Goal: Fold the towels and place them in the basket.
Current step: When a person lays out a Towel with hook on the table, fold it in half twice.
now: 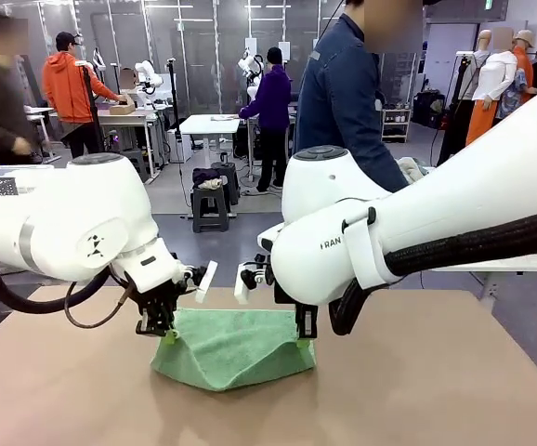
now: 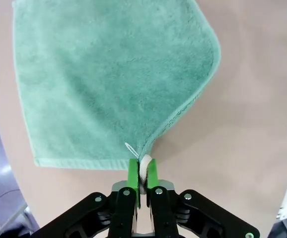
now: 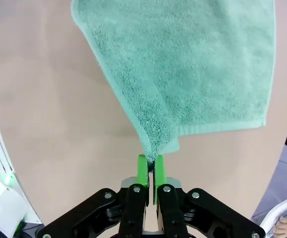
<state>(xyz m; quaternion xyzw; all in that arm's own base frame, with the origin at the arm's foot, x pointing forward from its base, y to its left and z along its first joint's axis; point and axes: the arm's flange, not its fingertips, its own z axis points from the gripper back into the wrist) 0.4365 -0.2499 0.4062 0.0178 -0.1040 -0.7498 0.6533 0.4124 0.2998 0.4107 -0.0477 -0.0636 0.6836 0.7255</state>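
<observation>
Your left gripper (image 2: 142,167) is clamped tight on one corner of the mint green towel (image 1: 236,351), and your right gripper (image 3: 150,162) pinches the neighbouring corner just as tightly. Both corners hang raised off the table (image 1: 436,390). The edge between them sags, and the rest of the cloth lies on the tabletop. Carry both corners across together, level and evenly spaced, so they land square on the opposite edge. Release only once the corners match.

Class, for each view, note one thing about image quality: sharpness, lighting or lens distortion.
Front view: even light, only a soft shadow under the green towel. Left wrist view: towel pile crisp, the table edge bows from the wide lens. Right wrist view: same bowing, the right tool sharp, no glare.
</observation>
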